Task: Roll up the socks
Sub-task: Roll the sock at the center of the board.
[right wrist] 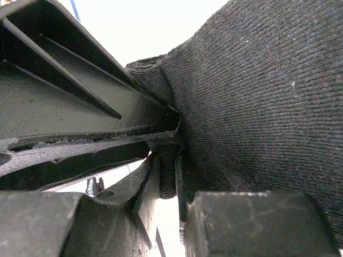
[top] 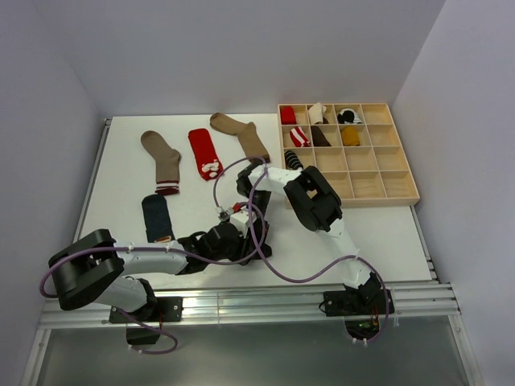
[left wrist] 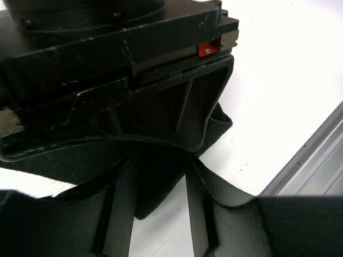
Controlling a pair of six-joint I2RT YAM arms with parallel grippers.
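The black sock is lying on the table near its front edge, between the two arms and mostly hidden under them from above. The right gripper is pinching a fold of its knit, while the left gripper is straddling the fabric with jaws apart, not clamping it. With one narrow pinch holding, the roll is probably risking springing open, and the crowded fingers could be colliding

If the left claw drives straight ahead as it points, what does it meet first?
The black sock bunched between the fingers of the left claw, and right behind that the right claw pinching the same sock. Depth is unclear, but room looks scant.
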